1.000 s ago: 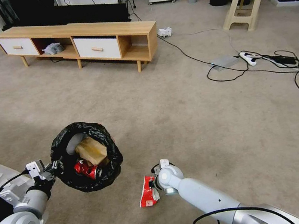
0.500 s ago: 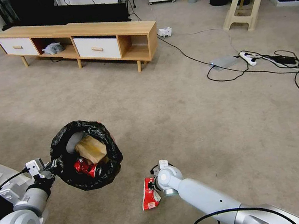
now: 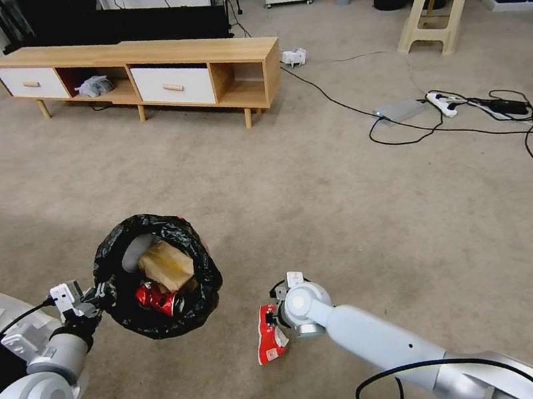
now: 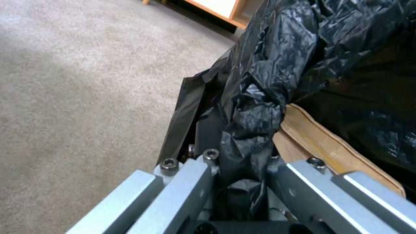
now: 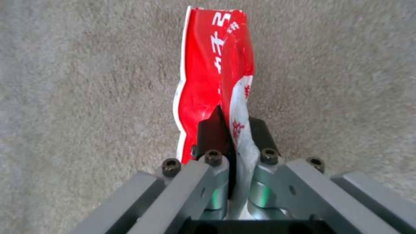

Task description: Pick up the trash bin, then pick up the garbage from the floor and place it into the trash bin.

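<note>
Now one trash bin [image 3: 157, 277] hangs at about eight o'clock in the head view, lined with a crinkled black bag folded over its rim. The left gripper [image 3: 96, 296] holds it at the rim's nine o'clock side, jaws clamped on the bunched black plastic, as the left wrist view shows [image 4: 242, 162]. Three pieces lie inside the bin: one crumpled brown paper box [image 3: 167, 265], just beside it toward six o'clock, one crushed red can [image 3: 157, 298], and one grey object.

One red-white snack wrapper [image 3: 269, 334] hangs at about six o'clock, to the right of the bin and apart from it. The right gripper [image 3: 273, 320] has its jaws pressed together on the wrapper's edge; in the right wrist view the wrapper [image 5: 214, 81] stretches away from the black fingertips [image 5: 208, 133] over the carpet [image 5: 65, 97]. White characters run along the wrapper's red face, too creased to read.

Toward twelve o'clock stands one low wooden cabinet [image 3: 189, 53] with two white drawers; toward two o'clock lie one beige stool [image 3: 432, 11] and tangled black cables [image 3: 470, 120].
</note>
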Robot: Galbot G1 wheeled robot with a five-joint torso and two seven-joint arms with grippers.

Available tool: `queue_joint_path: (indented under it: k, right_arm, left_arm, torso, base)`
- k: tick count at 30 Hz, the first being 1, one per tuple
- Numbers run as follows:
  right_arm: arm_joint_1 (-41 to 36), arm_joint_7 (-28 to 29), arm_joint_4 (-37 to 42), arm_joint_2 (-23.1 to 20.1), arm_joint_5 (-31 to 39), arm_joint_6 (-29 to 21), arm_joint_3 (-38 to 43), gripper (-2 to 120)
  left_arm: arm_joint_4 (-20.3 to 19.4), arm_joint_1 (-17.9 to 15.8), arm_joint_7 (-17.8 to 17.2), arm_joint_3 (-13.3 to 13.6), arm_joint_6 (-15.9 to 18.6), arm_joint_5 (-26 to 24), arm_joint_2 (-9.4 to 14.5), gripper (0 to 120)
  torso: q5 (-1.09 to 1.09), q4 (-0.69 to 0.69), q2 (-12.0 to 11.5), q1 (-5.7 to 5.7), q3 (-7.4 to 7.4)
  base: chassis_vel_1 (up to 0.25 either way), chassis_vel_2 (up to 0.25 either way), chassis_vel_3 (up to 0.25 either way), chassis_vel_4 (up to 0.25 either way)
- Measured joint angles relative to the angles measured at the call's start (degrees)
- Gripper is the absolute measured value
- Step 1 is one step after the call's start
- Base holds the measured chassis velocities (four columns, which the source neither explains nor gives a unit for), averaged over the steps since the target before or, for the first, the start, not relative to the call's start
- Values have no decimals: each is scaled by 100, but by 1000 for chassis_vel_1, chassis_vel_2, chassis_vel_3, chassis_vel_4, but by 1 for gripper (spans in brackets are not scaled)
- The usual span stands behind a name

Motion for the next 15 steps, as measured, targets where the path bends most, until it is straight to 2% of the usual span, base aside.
queue_joint_path:
  k: [7,15]
  right_arm:
    - [57,184,354,-266,254,28,-13,1]
    - [114,406,967,-972,631,69,0,1]
  left_arm:
    - [-170,79,-105,16,72,-132,7,1]
    - [-635,296,-343,130,244,-305,-30,1]
  torso:
    - [1,0,0,0,0]
    - [1,-2,0,0,0]
  base:
    - [0,0,0,0]
    - [0,0,0,0]
